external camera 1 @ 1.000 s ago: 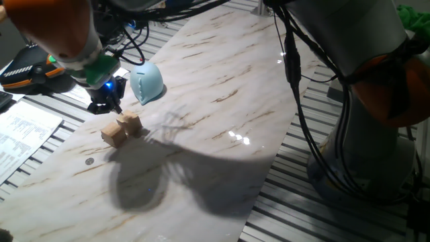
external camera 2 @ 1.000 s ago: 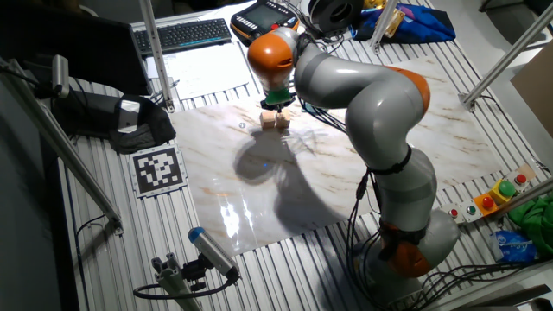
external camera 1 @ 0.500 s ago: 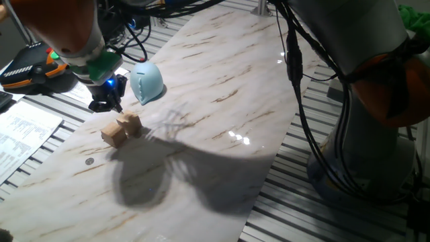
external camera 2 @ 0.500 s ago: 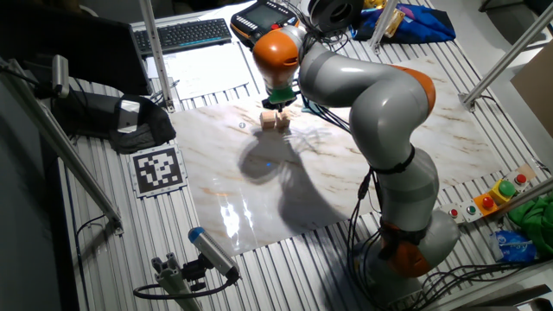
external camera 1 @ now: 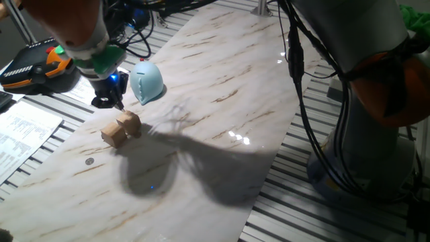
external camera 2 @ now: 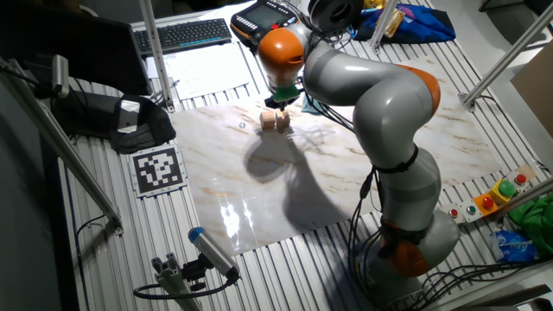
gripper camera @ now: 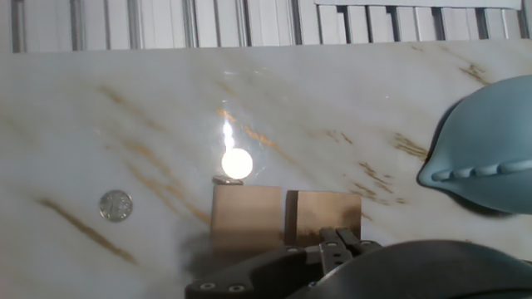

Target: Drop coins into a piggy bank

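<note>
Marble-patterned table (external camera 1: 222,87) carries 2 tan wooden cubes (gripper camera: 284,214) side by side, 1 pale blue, domed piggy bank (external camera 1: 145,83) near them, and 2 coins in the hand view: 1 grey disc (gripper camera: 115,205) lying apart, another (gripper camera: 224,179) peeking out at a cube's far edge. The gripper (external camera 1: 113,102) hangs above the table between the bank and the cubes; its fingers are closed, but whether they are pinching anything cannot be told.

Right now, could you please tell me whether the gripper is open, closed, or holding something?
Gripper: in view above the wooden cubes, closed, but whether it is holding something cannot be told.
</note>
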Tool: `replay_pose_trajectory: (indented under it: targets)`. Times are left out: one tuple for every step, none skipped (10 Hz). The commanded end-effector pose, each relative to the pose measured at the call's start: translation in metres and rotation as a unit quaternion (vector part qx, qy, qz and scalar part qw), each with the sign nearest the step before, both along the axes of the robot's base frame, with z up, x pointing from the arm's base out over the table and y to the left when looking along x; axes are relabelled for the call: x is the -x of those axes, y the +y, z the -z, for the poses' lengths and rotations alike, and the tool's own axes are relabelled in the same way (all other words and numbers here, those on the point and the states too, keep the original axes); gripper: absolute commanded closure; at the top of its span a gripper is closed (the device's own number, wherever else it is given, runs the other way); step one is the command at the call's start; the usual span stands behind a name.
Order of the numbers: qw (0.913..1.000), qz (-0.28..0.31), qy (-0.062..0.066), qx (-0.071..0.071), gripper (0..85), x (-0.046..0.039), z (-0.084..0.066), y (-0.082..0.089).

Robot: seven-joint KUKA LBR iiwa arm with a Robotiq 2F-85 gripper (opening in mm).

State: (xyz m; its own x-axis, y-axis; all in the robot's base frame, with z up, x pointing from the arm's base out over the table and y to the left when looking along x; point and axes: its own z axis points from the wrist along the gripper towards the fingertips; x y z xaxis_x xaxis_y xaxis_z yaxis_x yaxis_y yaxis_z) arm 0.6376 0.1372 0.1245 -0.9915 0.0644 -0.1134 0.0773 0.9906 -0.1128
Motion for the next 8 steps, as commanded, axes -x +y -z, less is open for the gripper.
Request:
replay_pose_trajectory:
  targets:
    - [0.9999, 0.006, 0.002, -0.012, 85.0, 0.0006, -0.0002, -0.0003]
    - [0.9998, 0.006, 0.003, -0.018, 85.0, 0.0015, -0.0012, 0.0002]
    - [0.9998, 0.0, 0.005, -0.021, 85.0, 0.0023, -0.0024, 0.0018]
    - [0.9996, -0.009, 0.006, -0.027, 85.0, 0.0021, -0.0026, 0.0026]
    - [0.9994, -0.024, 0.007, -0.024, 85.0, 0.0015, -0.0024, 0.0034]
    - [0.9991, -0.036, 0.004, -0.023, 85.0, 0.0005, -0.0021, 0.0045]
    - [0.9988, -0.043, -0.005, -0.023, 85.0, -0.0014, -0.001, 0.0052]
    - [0.9987, -0.045, -0.009, -0.022, 85.0, -0.0046, 0.0017, 0.0048]
